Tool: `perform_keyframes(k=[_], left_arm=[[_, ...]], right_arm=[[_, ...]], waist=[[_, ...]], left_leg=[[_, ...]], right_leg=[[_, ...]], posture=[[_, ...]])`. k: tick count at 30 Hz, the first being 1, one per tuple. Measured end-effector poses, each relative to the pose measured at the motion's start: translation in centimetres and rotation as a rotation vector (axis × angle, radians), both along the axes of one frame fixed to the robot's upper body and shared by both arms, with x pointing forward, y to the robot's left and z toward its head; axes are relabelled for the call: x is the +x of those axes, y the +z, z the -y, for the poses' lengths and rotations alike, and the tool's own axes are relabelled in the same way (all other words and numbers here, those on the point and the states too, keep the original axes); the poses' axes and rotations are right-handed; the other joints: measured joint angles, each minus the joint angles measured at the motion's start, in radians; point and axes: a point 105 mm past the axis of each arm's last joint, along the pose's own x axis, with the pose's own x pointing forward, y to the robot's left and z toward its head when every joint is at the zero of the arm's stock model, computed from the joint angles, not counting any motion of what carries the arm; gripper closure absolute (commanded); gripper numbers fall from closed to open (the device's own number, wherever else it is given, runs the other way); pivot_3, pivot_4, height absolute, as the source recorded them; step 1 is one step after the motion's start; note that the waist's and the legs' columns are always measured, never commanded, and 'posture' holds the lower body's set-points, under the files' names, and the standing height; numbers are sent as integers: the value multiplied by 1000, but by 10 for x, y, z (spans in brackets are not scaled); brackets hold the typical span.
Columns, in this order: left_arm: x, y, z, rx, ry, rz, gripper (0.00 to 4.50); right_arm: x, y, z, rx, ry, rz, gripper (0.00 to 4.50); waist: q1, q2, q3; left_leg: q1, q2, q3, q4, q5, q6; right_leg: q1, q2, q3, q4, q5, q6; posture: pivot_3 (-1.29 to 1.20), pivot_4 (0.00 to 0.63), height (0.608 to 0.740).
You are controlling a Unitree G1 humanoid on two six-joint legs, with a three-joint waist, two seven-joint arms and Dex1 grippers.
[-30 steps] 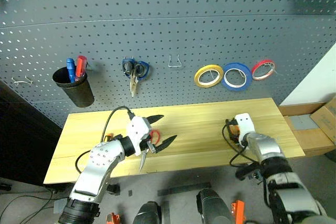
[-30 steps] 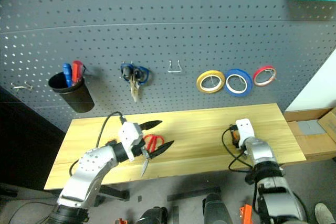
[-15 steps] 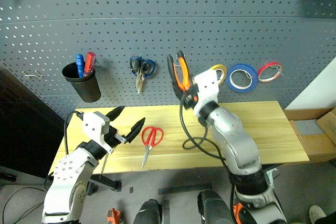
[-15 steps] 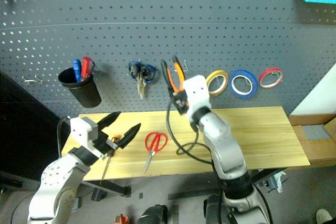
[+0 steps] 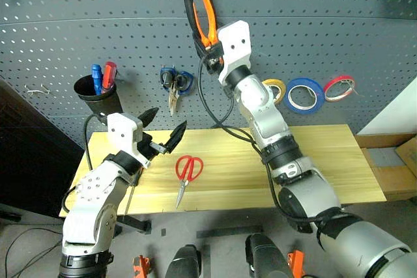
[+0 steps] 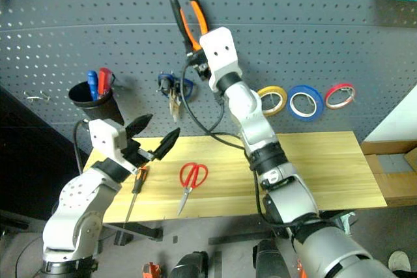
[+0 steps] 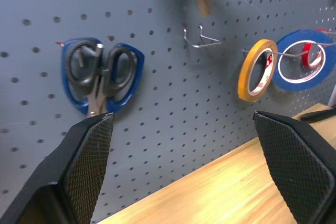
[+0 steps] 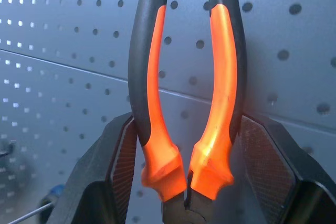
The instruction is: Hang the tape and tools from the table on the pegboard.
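Right pincer (image 5: 210, 56) raised high against the pegboard (image 5: 313, 30), clamped on the pliers (image 5: 201, 14) near their head, orange-and-black handles pointing up and spread in a narrow V (wrist view confirms both fingers (image 8: 118, 166) pressed against the handles' outer sides). Left pincer (image 5: 164, 131) hovers low over the left part of the table (image 5: 313, 161), fingers spread wide, nothing between them. Red-handled scissors (image 5: 187, 172) lie flat on the table just beside that pincer, blades toward the near edge. Slim screwdriver (image 6: 135, 190) lies near the table's left front, partly hidden by the left arm; its tip seems to reach the table edge, hard to be sure. On the pegboard: yellow tape (image 5: 277, 89) hangs on a hook, blue roll (image 5: 301, 94) and red roll (image 5: 340, 86) beside it to the right; blue-handled scissors (image 5: 174, 86) hang left of the right arm; black cup (image 5: 98, 99) with a blue and a red screwdriver farther left. An empty wire hook (image 7: 201, 37) sits between the blue-handled scissors and the yellow tape.
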Motion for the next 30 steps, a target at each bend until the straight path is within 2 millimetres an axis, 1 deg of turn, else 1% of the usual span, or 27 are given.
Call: perform_keyframes(k=[2,4,9,12,14,17,19,20,23,24,26,30], left_arm=[[-1,1,4,-5,-6,1,0],[-1,0,4,-5,-4,-7,0],[-1,-1,4,-4,0,-12,0],[-1,-1,4,-4,10,-12,0],[-1,-2,6,-3,7,-14,0],[0,-4,8,-5,3,-22,0],[0,-7,6,-4,14,-33,0],[1,-10,5,-1,22,-44,0],[2,-26,6,13,32,-112,0],[3,-31,5,12,37,-138,0],[6,-39,3,2,58,-179,0],[5,-55,1,-3,82,-255,0]], right_arm=[[9,-5,6,-32,-43,12,1853],[14,-13,14,-50,-77,25,1853],[19,-33,22,-89,-145,46,1853],[22,-52,35,-113,-205,37,1853],[24,-65,38,-131,-223,11,1853],[23,-66,37,-121,-214,1,1853],[23,-66,38,-98,-196,-22,1116],[24,-68,39,-88,-192,-39,943],[25,-88,49,-71,-188,-134,40],[24,-96,52,-69,-185,-168,14],[23,-104,59,-74,-182,-210,14],[12,-110,81,-103,-188,-259,14]], waist=[[2,-1,7],[4,0,11],[10,-1,18],[21,-1,18],[24,-1,20],[24,-1,21],[23,-1,21],[23,-1,21],[24,-1,21],[24,-1,21],[25,-1,21],[25,-1,21]], left_leg=[[0,0,0,0,0,0],[0,0,0,0,0,0],[0,0,0,0,0,0],[0,0,0,0,0,0],[0,0,0,0,0,0],[0,0,0,0,0,0],[0,1,0,0,0,0],[0,1,0,0,0,0],[0,1,0,0,0,0],[0,1,0,0,0,0],[-1,1,0,1,0,0],[-2,1,-1,0,0,0]], right_leg=[[0,0,0,0,0,0],[0,0,0,0,0,0],[-1,0,0,1,0,-1],[-1,0,0,0,-1,-1],[-1,0,0,0,-1,-1],[-1,0,0,1,-1,-1],[0,1,0,1,-1,-1],[0,1,0,1,-1,-1],[0,1,0,0,-1,-1],[0,1,0,0,-1,-1],[0,1,0,0,-1,-1],[-1,1,0,0,-1,0]], posture=[[39,243,740],[58,250,740],[63,251,740],[56,252,740],[38,249,740],[24,245,740],[17,241,740],[12,239,740],[-4,232,740],[-10,231,740],[-16,228,740],[-34,223,740]])
